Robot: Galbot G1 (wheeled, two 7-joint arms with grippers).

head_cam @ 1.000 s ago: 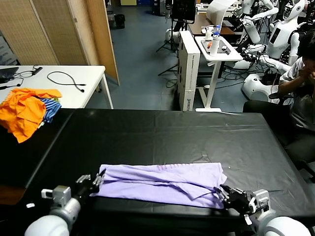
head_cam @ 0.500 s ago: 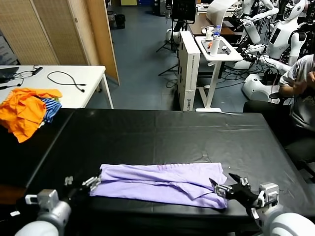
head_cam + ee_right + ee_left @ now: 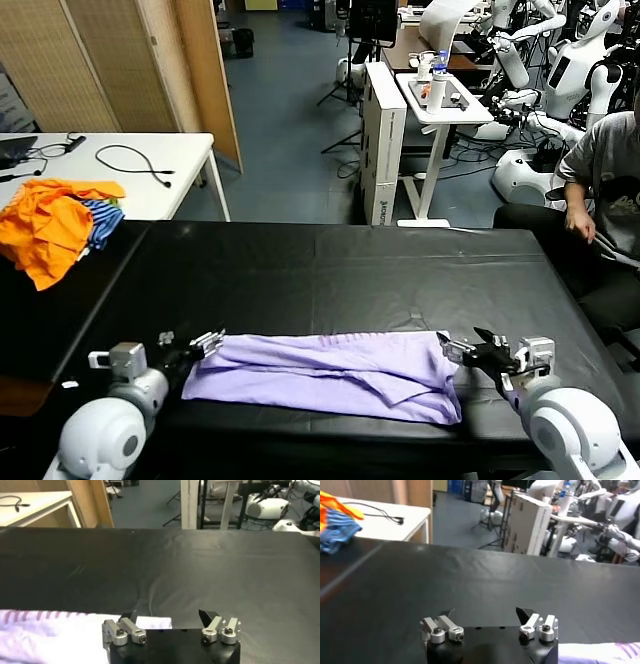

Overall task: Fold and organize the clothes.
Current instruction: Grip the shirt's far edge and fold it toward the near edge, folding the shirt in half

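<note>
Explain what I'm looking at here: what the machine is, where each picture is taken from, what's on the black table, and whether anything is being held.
This is a two-armed robot standing at a black table. The wide picture comes from a camera on its head, looking down; the other two come from cameras on its wrists, each looking out past that arm's own claw. On the table lies a lavender T-shirt, folded into a long strip near the robot. The left claw sits at the strip's left end and the right claw at its right end. Both are open and hold nothing. A separate pile of orange and blue-striped clothes lies at the far left.
</note>
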